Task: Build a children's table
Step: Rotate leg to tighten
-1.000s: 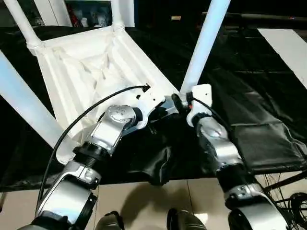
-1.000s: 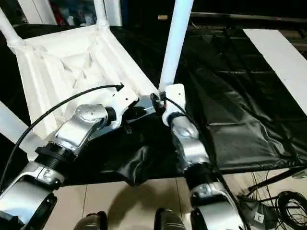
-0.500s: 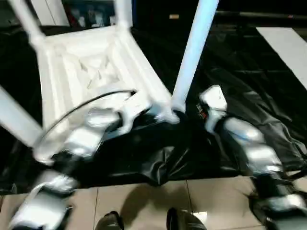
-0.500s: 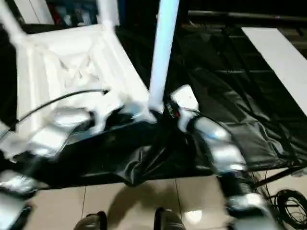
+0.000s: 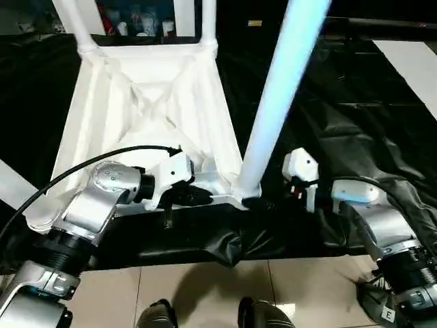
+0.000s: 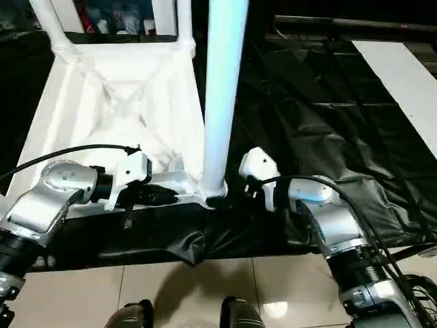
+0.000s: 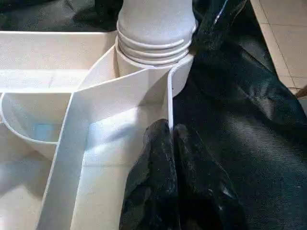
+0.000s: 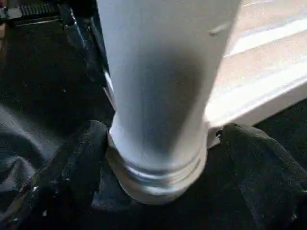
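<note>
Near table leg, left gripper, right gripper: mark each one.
near table leg (image 5: 276, 109), left eye view, mid shaft.
left gripper (image 7: 171, 143), left wrist view, between its shut fingertips.
right gripper (image 8: 160, 139), right wrist view, midway between its open fingers.

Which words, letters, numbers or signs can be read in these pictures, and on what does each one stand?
"E": on a small pale tag low on the floor side, at the corner of the left eye view; small, so read with some doubt.
Shelf items behind the children's table: any labels are too blurred to read.
Children's table and black sheet: no text on them.
</note>
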Tool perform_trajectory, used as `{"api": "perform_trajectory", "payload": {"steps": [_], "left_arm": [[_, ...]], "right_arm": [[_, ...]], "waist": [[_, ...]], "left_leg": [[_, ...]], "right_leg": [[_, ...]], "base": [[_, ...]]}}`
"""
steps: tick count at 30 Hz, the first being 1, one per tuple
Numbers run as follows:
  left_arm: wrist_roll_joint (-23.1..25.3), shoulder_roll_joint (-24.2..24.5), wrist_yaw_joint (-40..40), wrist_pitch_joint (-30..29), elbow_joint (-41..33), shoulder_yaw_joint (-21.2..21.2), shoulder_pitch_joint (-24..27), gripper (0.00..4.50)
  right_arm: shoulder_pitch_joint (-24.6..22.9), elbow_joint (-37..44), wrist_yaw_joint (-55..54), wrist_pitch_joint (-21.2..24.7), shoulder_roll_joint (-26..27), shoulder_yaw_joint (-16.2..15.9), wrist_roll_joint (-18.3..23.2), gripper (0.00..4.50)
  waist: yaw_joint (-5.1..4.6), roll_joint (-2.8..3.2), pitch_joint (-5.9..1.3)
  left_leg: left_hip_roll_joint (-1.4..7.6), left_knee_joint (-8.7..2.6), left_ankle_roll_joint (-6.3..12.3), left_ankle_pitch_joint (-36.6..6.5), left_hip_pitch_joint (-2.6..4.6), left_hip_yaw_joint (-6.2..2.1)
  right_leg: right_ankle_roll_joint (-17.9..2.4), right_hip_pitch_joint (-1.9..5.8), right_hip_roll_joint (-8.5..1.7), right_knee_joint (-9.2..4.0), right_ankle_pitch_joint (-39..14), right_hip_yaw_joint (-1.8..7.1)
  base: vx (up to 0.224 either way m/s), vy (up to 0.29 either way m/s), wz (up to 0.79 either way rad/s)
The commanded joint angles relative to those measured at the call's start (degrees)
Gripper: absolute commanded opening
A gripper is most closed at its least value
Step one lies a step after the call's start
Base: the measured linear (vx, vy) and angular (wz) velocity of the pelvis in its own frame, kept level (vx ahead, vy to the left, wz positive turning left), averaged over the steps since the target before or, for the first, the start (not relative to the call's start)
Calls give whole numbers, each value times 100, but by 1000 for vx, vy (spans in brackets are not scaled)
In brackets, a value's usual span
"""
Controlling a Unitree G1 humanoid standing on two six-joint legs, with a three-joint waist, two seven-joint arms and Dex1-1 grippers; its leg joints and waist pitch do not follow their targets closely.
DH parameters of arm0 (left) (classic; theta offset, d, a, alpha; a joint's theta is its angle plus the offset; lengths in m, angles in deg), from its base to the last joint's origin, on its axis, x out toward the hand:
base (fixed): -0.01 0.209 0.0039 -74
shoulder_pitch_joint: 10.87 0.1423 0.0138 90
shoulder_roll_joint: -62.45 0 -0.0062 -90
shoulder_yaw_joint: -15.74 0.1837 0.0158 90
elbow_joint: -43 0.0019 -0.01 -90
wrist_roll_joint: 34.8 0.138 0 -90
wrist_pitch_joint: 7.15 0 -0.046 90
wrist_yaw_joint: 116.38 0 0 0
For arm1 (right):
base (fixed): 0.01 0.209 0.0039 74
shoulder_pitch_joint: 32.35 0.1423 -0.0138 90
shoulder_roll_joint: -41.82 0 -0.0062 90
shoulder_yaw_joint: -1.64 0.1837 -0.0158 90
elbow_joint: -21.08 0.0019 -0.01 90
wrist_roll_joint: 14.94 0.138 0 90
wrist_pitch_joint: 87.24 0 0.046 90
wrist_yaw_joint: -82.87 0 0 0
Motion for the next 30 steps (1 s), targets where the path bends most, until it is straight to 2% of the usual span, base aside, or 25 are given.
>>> {"api": "perform_trajectory", "payload": {"steps": [1,2,5,6,7,11,13,16,22,26,28,30], "left_arm": [[-107,-35,-255,-27,-62,262,156,0],[-109,-34,-261,-27,-67,260,156,0],[-104,-36,-259,-32,-56,256,144,0],[-101,-30,-269,-46,-67,251,145,0],[-100,-25,-277,-57,-79,248,148,0],[-85,-19,-284,-71,-83,243,151,0],[-66,-21,-286,-86,-88,236,157,0],[-55,-19,-286,-93,-95,231,164,0],[-30,-7,-280,-112,-76,222,182,0],[98,-151,138,-206,170,120,92,0],[228,-386,680,-218,527,-8,-63,0],[377,-606,1173,-206,841,-74,-215,0]], "right_arm": [[84,-67,132,-23,62,1,-52,391],[100,-83,163,-15,81,6,-49,372],[129,-112,176,-3,105,2,-41,370],[139,-121,188,9,103,-4,-19,359],[146,-124,201,18,100,-8,-3,329],[147,-132,244,23,82,-30,7,311],[135,-135,283,-6,61,-68,-13,282],[129,-145,323,-20,69,-62,-43,265],[119,-201,303,-57,120,-8,-94,261],[139,-412,-356,-48,349,202,-186,261],[148,-603,-1114,63,624,491,-184,261],[97,-678,-1749,176,899,739,-136,260]], "waist": [[-2,-52,-431],[-4,-47,-435],[0,-45,-443],[0,-45,-444],[0,-45,-442],[-1,-44,-444],[-3,-55,-443],[0,-54,-443],[-2,-53,-441],[-15,-52,-423],[-42,-81,-400],[-40,-61,-397]], "left_leg": [[77,-290,600,-872,72,1],[77,-289,604,-853,74,1],[73,-282,627,-738,76,4],[71,-280,638,-725,78,5],[69,-279,639,-752,79,7],[71,-278,651,-745,75,4],[70,-275,650,-747,77,5],[68,-274,650,-732,75,5],[69,-274,655,-737,76,2],[68,-285,577,-859,73,0],[54,-303,401,-1120,68,-8],[48,-313,324,-1198,82,-15]], "right_leg": [[-1335,383,-236,-361,-1054,228],[-1341,382,-234,-356,-1029,226],[-1382,392,-224,-332,-820,227],[-1397,393,-222,-329,-780,225],[-1400,394,-225,-334,-794,226],[-1407,399,-224,-328,-783,224],[-1403,399,-223,-329,-801,225],[-1398,401,-225,-328,-805,226],[-1391,400,-228,-329,-848,222],[-1358,384,-230,-361,-1069,223],[-1173,375,-239,-430,-1712,222],[-1054,358,-238,-464,-1956,223]], "base": [[0,0,0],[0,0,0],[0,0,0],[0,0,0],[0,0,0],[0,0,0],[0,0,0],[0,0,0],[0,0,0],[0,0,0],[0,0,0],[0,0,0]]}}
